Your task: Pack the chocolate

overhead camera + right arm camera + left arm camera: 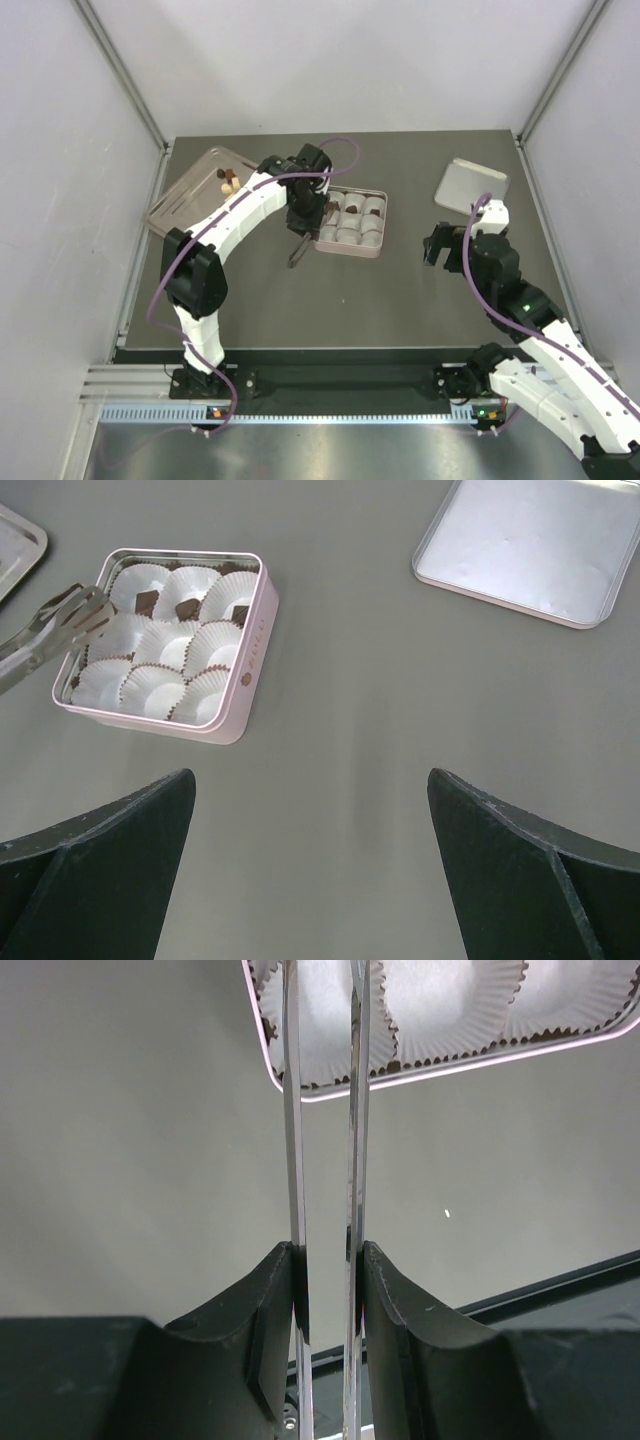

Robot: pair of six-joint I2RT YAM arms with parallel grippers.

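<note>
The square pink tin (pixel 378 250) holds white paper cups; a few dark chocolate pieces (pixel 188 607) lie in its far cups. More chocolate pieces (pixel 228 180), brown and cream, lie on the metal tray (pixel 190 200) at the back left. My left gripper (pixel 303 222) is shut on metal tongs (pixel 292 1140), whose tips reach over the tin's left edge (pixel 85 610). The blades stand slightly apart, and hold a brown chocolate piece between their tips. My right gripper (pixel 310 790) is open and empty above bare table, right of the tin (pixel 255 620).
The tin's lid (pixel 472 185) lies upside down at the back right, also in the right wrist view (pixel 530 545). Grey walls stand on both sides and behind the table. The arm bases sit at the near edge.
</note>
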